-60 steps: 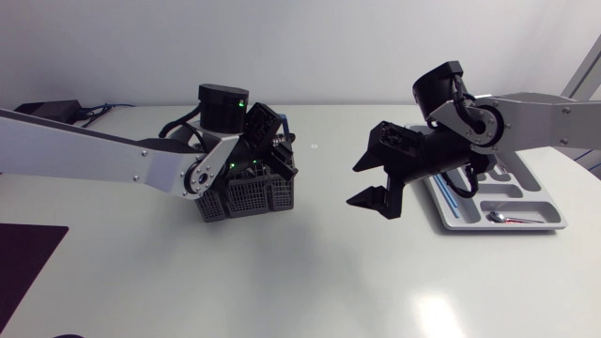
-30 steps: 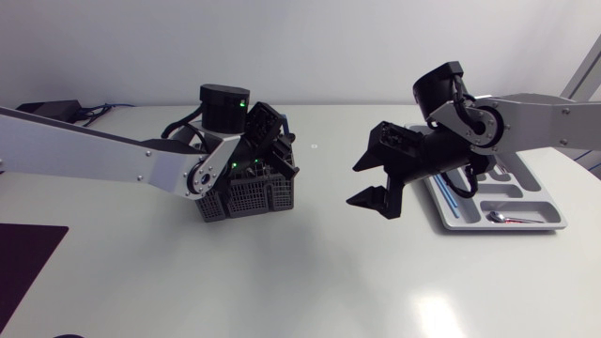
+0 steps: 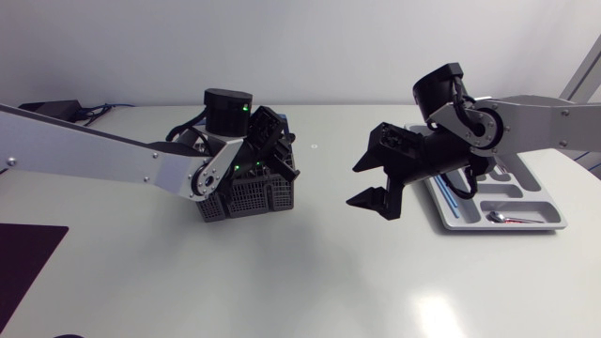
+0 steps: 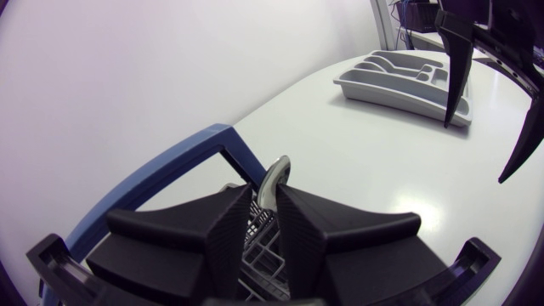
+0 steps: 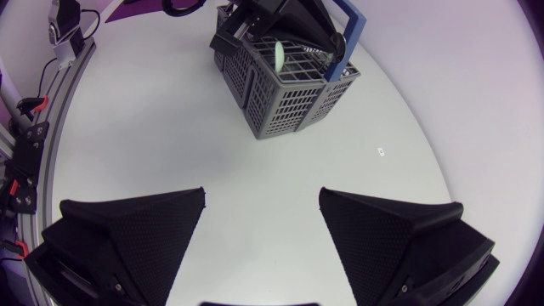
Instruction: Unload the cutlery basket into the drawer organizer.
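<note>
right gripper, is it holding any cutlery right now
No, the right gripper stands wide open, with only the bare table showing between its two fingers.

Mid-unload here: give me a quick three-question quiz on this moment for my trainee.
1. True or false: the right gripper is open and empty.
2. Which arm's gripper is at the basket? A) left B) right
3. Fill in: the left gripper is shut on a metal ____ sticking up from the basket.
Key: 1 true; 2 A; 3 handle.
</note>
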Controlling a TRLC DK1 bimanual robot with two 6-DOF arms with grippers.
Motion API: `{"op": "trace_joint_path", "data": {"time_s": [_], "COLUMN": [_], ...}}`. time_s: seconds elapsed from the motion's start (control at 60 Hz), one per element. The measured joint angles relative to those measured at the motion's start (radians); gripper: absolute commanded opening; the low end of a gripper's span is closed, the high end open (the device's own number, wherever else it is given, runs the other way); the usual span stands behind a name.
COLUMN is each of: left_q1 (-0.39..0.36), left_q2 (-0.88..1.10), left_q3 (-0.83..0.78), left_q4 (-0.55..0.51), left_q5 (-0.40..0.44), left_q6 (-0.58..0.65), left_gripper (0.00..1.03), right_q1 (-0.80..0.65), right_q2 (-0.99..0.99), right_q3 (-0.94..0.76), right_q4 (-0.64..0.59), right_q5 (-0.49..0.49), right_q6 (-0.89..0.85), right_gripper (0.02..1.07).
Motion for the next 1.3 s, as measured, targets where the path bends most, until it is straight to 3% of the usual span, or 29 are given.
{"op": "trace_joint_path", "data": {"time_s": [0.183,0.5,1.3], "left_q1": [0.000,0.000,0.000], "left_q2": [0.001,0.010,0.003], "left_q3": [0.015,0.019,0.019], "left_q4": [0.000,0.000,0.004], "left_q5": [0.000,0.008,0.011], "left_q6": [0.000,0.000,0.011], "left_gripper": [0.23,0.04,0.04], "right_q1": [0.000,0.001,0.021], "right_q2": [0.000,0.000,0.000], "right_q3": [-0.003,-0.003,-0.019], "right_q4": [0.000,0.000,0.000], "right_q5": [0.000,0.000,0.001], "right_q6": [0.000,0.000,0.000], "right_gripper": [0.99,0.99,0.99]}}
